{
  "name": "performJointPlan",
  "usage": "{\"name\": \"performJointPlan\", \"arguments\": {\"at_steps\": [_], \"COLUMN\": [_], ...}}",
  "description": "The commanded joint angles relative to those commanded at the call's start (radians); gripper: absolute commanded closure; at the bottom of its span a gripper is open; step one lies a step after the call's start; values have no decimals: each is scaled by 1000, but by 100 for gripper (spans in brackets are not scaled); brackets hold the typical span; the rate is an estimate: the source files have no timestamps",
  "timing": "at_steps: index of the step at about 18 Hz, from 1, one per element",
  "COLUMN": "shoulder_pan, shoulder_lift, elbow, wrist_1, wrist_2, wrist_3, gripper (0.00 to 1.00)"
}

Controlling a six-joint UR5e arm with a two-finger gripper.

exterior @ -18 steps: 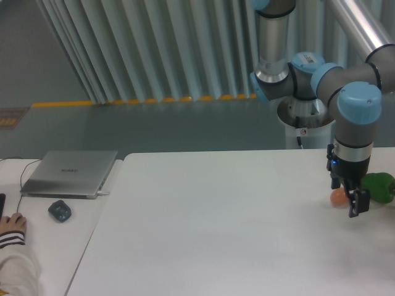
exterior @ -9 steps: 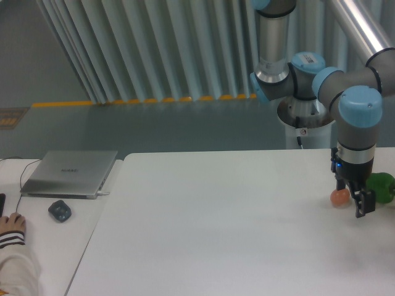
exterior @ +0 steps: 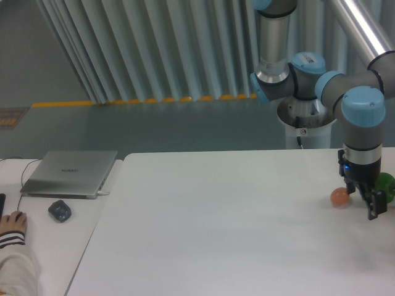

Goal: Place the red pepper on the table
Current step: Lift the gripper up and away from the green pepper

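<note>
White and matte, the table (exterior: 234,228) is filling the near and middle ground, with nothing lying on its nearest part. At the near left corner a person's hand (exterior: 12,222) in a striped cuff is resting on the narrower desk (exterior: 37,246). Just beyond the hand a dark mouse (exterior: 60,211) is sitting, and farther back a closed grey laptop (exterior: 69,172) is lying flat.

Over at the right edge of the table, the gripper (exterior: 373,206) is hanging well above the tabletop, its dark fingers pointing downward. The claw is wide open, and nothing is held in it. Just to its left a small orange-pink ball (exterior: 339,197) is sitting on the surface, near the fingers. Just behind the gripper, on its right, a green pepper (exterior: 386,184) is peeking out, mostly hidden by the wrist.

No red pepper is showing anywhere in view.

Farther back, the grey arm (exterior: 364,123) with blue joint caps is rising to its base (exterior: 302,114), and ribbed grey panels (exterior: 154,49) are standing behind a yellow floor stripe (exterior: 123,102).
</note>
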Motion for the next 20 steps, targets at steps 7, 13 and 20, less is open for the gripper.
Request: {"name": "performJointPlan", "arguments": {"at_steps": [7, 13, 20], "shoulder_pan": [49, 42, 61], "shoulder_lift": [0, -8, -52], "elbow": [20, 38, 48], "wrist_1": [26, 52, 169], "wrist_2": [29, 261, 284], "wrist_3": [12, 248, 268], "gripper": [0, 0, 0]}}
